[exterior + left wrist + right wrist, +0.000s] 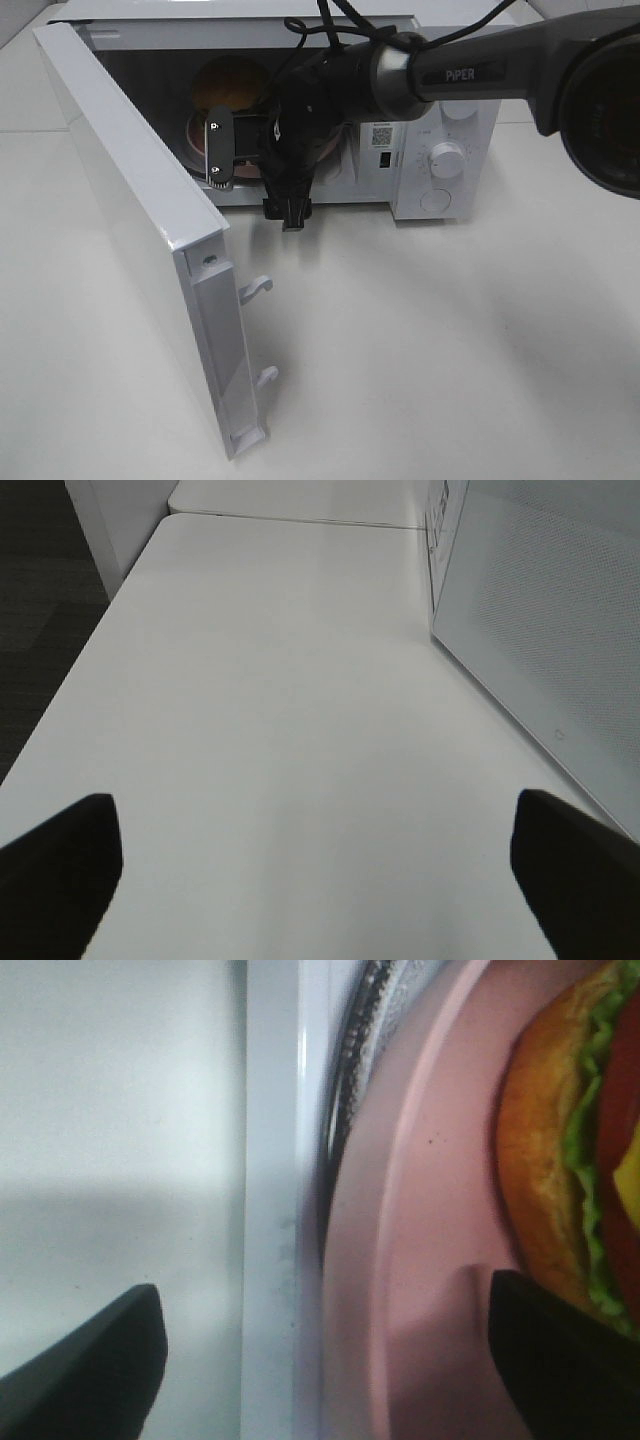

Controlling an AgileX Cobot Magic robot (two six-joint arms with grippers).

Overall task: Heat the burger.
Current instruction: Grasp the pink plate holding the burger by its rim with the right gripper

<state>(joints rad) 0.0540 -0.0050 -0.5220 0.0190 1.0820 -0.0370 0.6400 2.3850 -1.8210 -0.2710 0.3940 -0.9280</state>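
Fingers of the right gripper (320, 1360) stand wide apart in the right wrist view, one dark tip over the white table in front of the microwave (440, 110) and the other over the pink plate (420, 1260), with nothing clamped between them. Whether either tip touches the plate rim cannot be told. Both tips of the left gripper (320, 870) also sit far apart at the edges of the left wrist view, holding nothing, above the bare white table (280, 730) beside the microwave's white door (540, 630).

From the high camera, the right arm (470, 70) reaches in from the right across the front of the open cavity, its black wrist blocking much of the opening. Behind it, the burger (232, 85) sits on the plate inside the microwave, only its golden-brown bun showing there; the right wrist view shows its bun, green lettuce, red tomato and a bit of yellow cheese. Swung out to the left, the door stands fully open, 2 latch hooks (256, 288) on its edge.
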